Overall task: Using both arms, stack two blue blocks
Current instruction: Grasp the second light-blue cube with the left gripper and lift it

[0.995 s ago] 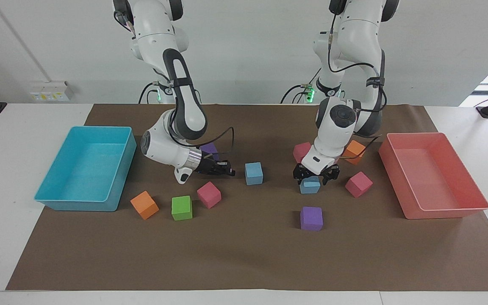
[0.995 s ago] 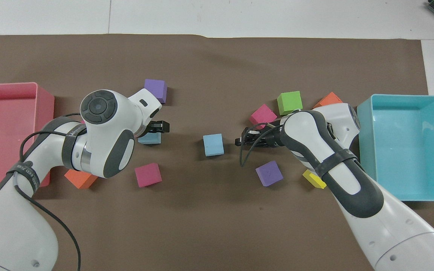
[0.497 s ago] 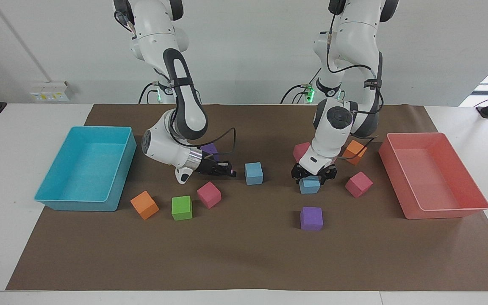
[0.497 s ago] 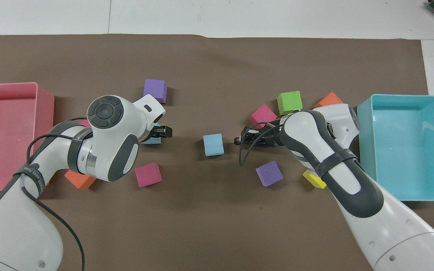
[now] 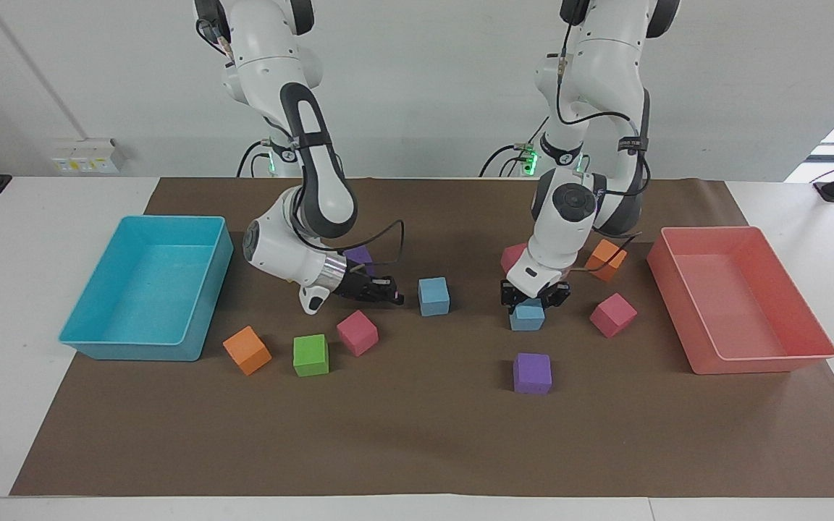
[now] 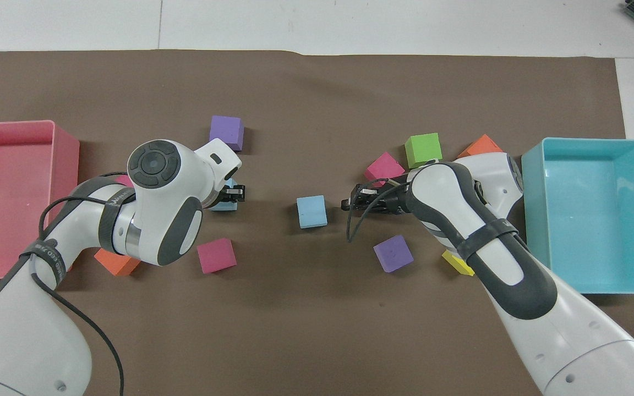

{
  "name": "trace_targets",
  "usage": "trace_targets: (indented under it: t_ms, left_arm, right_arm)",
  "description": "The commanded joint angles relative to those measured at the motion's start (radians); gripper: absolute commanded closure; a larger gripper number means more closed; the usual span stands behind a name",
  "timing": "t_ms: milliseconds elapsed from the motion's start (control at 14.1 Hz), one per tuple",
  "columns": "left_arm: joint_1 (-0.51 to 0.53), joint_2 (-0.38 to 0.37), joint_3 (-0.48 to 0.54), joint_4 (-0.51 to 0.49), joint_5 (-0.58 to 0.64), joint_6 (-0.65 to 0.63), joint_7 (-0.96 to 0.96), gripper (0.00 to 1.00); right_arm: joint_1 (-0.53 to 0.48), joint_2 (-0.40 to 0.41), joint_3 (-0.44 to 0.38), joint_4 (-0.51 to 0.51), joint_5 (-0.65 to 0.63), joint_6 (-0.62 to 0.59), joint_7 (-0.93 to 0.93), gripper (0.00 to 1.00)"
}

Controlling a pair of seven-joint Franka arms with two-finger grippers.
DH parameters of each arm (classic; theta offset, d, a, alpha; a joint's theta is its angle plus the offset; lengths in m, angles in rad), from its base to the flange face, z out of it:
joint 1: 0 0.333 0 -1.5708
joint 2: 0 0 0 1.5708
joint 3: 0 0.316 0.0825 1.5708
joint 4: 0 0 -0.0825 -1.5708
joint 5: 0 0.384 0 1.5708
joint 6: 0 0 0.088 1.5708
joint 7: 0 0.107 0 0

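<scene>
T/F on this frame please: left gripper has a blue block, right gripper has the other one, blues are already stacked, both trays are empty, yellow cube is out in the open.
1. The left gripper has a blue block. False: its jaws are still closing around one that sits on the mat.
2. The right gripper holds the other blue block. False: its jaws are shut on nothing, and it sits low beside that block, toward the right arm's end of the table.
3. The two blue blocks are stacked. False: they are apart, both on the mat.
4. The cyan tray and the pink tray hold nothing. True.
5. The yellow cube lies in plain view. False: the right arm covers most of it in the overhead view.
</scene>
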Motion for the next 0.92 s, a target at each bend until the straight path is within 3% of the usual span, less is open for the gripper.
trace_targets:
  t_ms: [0, 142, 497, 569, 853]
  left_arm:
    - [-0.02, -0.008, 0.02, -0.021, 0.02, 0.022, -0.022, 0.76]
    - [-0.02, -0.009, 0.02, -0.02, 0.064, 0.018, -0.021, 0.89]
    - [-0.02, -0.026, 0.021, -0.003, 0.083, -0.011, -0.041, 0.93]
    - [-0.02, -0.034, 0.021, 0.008, 0.083, -0.026, -0.073, 1.0]
    - [-0.038, -0.043, 0.017, 0.084, 0.083, -0.131, -0.173, 1.0]
  right_arm:
    - [0.004, 0.008, 0.005, 0.004, 0.036, 0.02, -0.011, 1.0]
    - [0.002, 0.008, 0.005, 0.004, 0.036, 0.02, -0.011, 1.0]
    - [0.002, 0.008, 0.005, 0.002, 0.036, 0.018, -0.011, 1.0]
    - [0.002, 0.008, 0.005, 0.001, 0.036, 0.018, -0.013, 1.0]
    - [0.002, 0.008, 0.005, -0.001, 0.036, 0.017, -0.013, 1.0]
